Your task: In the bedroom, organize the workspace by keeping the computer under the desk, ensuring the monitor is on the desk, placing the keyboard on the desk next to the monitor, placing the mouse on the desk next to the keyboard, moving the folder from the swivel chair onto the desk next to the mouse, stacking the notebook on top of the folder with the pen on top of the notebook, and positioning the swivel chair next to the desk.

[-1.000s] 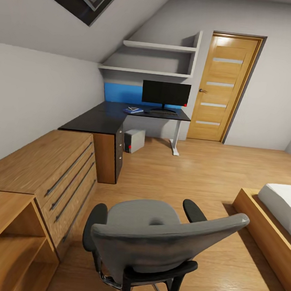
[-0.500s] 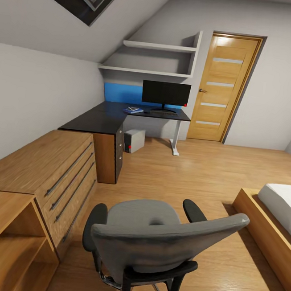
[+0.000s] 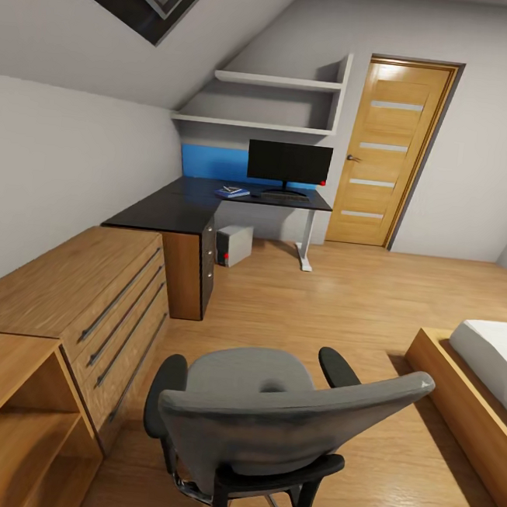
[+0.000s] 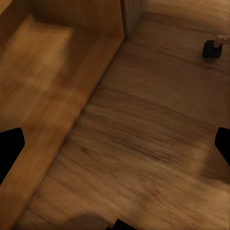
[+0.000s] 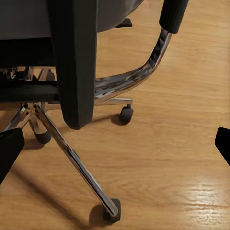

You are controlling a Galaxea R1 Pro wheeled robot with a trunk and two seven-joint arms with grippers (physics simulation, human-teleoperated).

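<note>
Your swivel chair [image 3: 267, 419] sits close in front of you in the head view, on the plank floor [image 3: 341, 309], backrest toward you, seat facing the far desk [image 3: 188, 204] and well apart from it. Seat is bare. Backrest's long edge runs tilted, right end higher.

The L-shaped desk fills the far left corner; one leg runs along the left wall, the other along the back wall toward the door [image 3: 389, 154]. The monitor [image 3: 289, 163] stands upright on the back-wall leg, screen facing you, long axis along the back wall. The keyboard [image 3: 284, 197] lies just in front of its stand, long axis parallel to the screen. The folder [image 3: 232, 193] lies flat to the keyboard's left, something small and dark on top; too small to tell notebook or pen apart. A tiny dark speck between folder and keyboard may be the mouse; can't tell. The computer [image 3: 233, 245] stands upright on the floor under the desk, beside the drawer stack.

A light wood drawer unit [image 3: 85, 298] runs along the left wall near you; the bed [image 3: 474, 386] is at right.

Left gripper [image 4: 115, 143]: fingertips at the frame edges, spread wide, nothing between them, above floor beside the wood unit. Right gripper [image 5: 115, 139]: also spread wide and empty, looking at the chair's chrome base [image 5: 72, 153] and casters.
</note>
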